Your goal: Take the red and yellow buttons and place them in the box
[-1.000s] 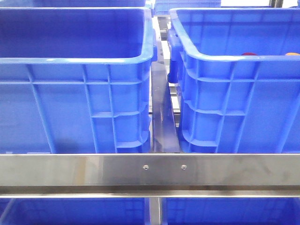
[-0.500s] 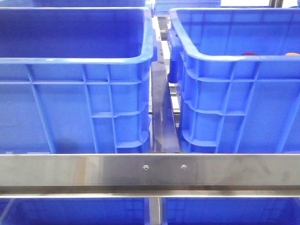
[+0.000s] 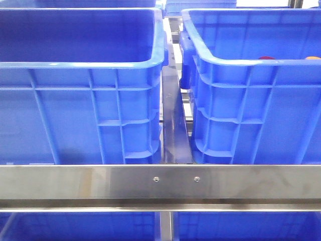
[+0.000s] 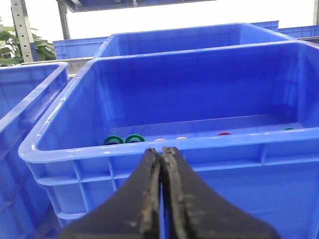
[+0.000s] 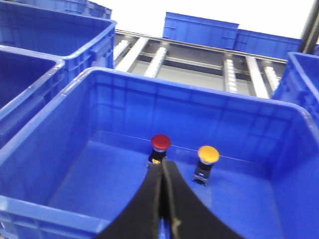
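Observation:
In the right wrist view, a red button (image 5: 161, 143) and a yellow button (image 5: 208, 154) stand upright on small dark bases on the floor of a blue crate (image 5: 189, 89). My right gripper (image 5: 162, 162) is shut and empty, outside the crate's near wall, short of the red button. In the front view only the buttons' tops show, red (image 3: 266, 57) and orange-yellow (image 3: 312, 57), behind the rim of the right crate (image 3: 251, 110). The left crate (image 3: 75, 115) stands beside it. My left gripper (image 4: 161, 149) is shut and empty, outside the near wall of a blue crate (image 4: 75, 148).
A steel rail (image 3: 160, 183) runs across the front, with a narrow gap (image 3: 175, 125) between the crates. The crate in the left wrist view holds two green rings (image 4: 124, 139) and small red and orange pieces. A roller conveyor (image 5: 229, 74) and more blue crates lie behind.

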`<action>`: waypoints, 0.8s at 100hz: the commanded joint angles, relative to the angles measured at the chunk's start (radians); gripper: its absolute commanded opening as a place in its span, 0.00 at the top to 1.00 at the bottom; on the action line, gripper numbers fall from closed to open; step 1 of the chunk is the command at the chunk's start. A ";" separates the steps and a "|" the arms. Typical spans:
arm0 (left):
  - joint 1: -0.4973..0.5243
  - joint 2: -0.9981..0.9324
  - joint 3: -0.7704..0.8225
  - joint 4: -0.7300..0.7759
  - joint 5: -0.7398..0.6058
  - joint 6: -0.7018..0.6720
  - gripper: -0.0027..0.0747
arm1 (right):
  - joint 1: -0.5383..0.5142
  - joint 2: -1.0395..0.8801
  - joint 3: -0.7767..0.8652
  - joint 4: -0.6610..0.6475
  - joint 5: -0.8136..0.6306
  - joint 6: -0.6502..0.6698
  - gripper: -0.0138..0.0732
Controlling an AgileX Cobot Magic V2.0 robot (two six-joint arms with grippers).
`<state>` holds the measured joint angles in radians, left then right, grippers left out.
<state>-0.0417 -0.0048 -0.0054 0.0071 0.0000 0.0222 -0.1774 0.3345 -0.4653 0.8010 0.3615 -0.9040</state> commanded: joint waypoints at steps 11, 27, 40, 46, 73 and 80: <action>0.000 -0.033 0.049 0.000 -0.085 -0.012 0.99 | 0.085 -0.056 -0.034 -0.293 -0.047 0.305 0.92; 0.000 -0.033 0.049 0.000 -0.085 -0.012 0.99 | 0.199 -0.079 0.006 -0.540 -0.136 0.571 0.92; 0.000 -0.033 0.049 0.000 -0.085 -0.012 0.99 | 0.264 -0.101 0.078 -0.700 -0.266 0.741 0.92; 0.000 -0.033 0.049 0.000 -0.085 -0.012 0.99 | 0.273 -0.114 0.115 -0.734 -0.319 0.779 0.92; 0.000 -0.033 0.049 0.000 -0.085 -0.012 0.99 | 0.271 -0.234 0.238 -0.754 -0.399 0.787 0.92; 0.000 -0.033 0.049 0.000 -0.085 -0.012 0.99 | 0.271 -0.276 0.273 -0.773 -0.414 0.787 0.92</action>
<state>-0.0417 -0.0048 -0.0054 0.0071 0.0000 0.0222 0.0918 0.0871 -0.1993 0.0589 0.0535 -0.1199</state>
